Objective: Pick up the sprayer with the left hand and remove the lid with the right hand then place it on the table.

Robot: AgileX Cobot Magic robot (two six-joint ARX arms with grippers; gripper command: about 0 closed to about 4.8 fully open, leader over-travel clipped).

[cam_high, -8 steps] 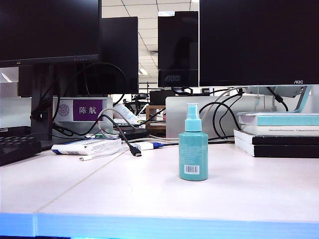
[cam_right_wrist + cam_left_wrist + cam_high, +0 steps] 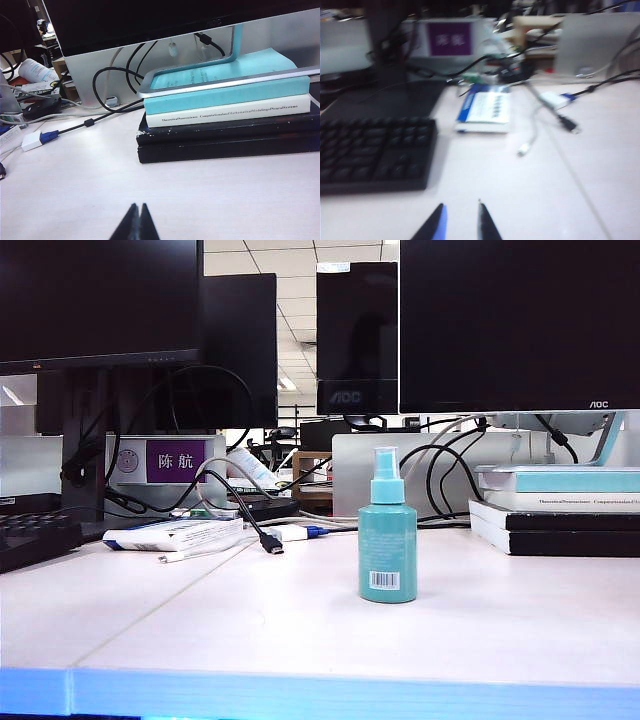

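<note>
My left pincer (image 2: 460, 222) shows only its two dark fingertips with a narrow gap between them, nearly closed, holding nothing and hanging over the wide white, faintly wood-grained bench (image 2: 530, 200). My right pincer (image 2: 136, 222) has its tips pressed together, fully closed and empty, above the same bench near a stack of black, white and teal books (image 2: 225, 115) that carries a silver monitor foot.

Neither wrist view shows the small teal plastic cylindrical sprayer (image 2: 388, 540); only the exterior view has it, and that view shows neither of my pincers. My left wrist view, blurred, gives a black keyboard (image 2: 372, 152), a blue and white packet (image 2: 485, 107) and a loose black cable plug (image 2: 570, 125). My right wrist view gives a white and blue connector (image 2: 37, 140) lying on the bench.

The sprayer stands upright on the bench, right of the middle in the exterior view, long axis vertical, nozzle at the top, white barcode label facing the camera. The tiny clear plastic lid (image 2: 385, 462) sits over the nozzle
</note>
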